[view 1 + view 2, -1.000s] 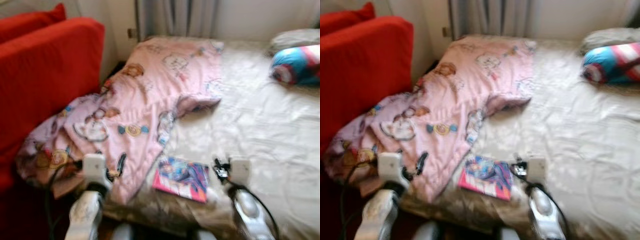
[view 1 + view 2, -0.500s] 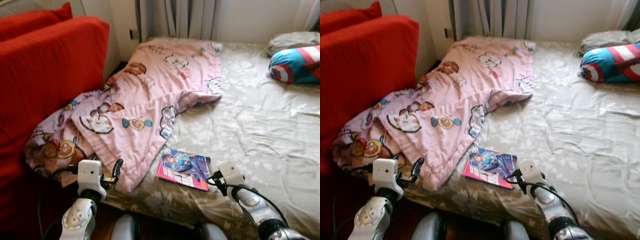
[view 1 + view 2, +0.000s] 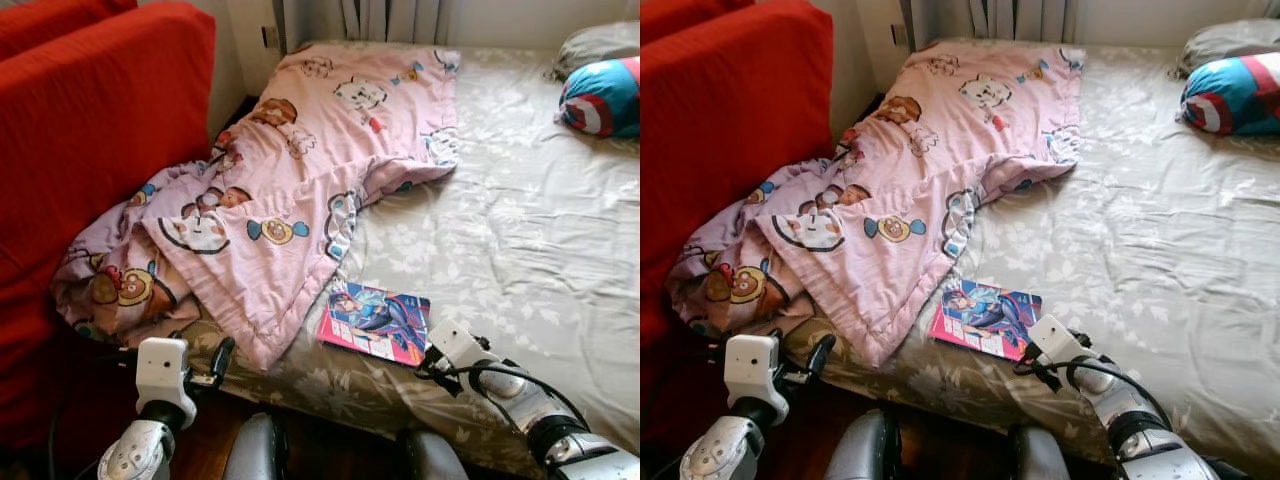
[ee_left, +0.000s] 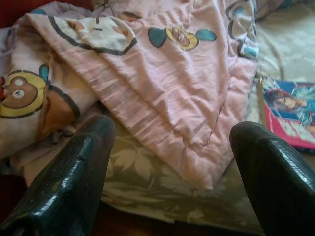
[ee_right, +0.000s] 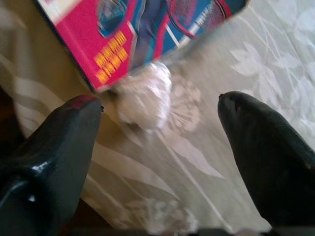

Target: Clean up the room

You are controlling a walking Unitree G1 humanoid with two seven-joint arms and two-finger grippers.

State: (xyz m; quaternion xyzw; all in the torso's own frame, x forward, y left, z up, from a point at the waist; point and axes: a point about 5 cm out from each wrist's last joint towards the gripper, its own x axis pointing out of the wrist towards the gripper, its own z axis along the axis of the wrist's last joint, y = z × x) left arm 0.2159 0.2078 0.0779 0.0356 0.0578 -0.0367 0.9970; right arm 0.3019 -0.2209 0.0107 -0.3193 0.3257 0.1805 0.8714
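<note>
A magazine (image 3: 376, 322) with a pink and blue cover lies on the bed near its front edge. My right gripper (image 3: 436, 362) hovers open just off the magazine's near right corner. Between its fingers (image 5: 49, 147) sits a crumpled white paper ball (image 5: 145, 96), touching the magazine's (image 5: 147, 29) edge. A pink cartoon blanket (image 3: 300, 190) sprawls over the bed's left side and spills off toward the sofa. My left gripper (image 3: 220, 358) is open, low at the bed's front left, pointing at the blanket's (image 4: 167, 83) hanging corner.
A red sofa (image 3: 90, 150) stands close on the left of the bed (image 3: 520, 240). A round blue, red and white cushion (image 3: 605, 95) and a grey pillow (image 3: 600, 40) lie at the far right. Curtains hang behind the bed.
The view has sharpened and tilted down, closer to the bed. My right gripper has dropped from beside the magazine to its near right corner. My left arm has sunk lower.
</note>
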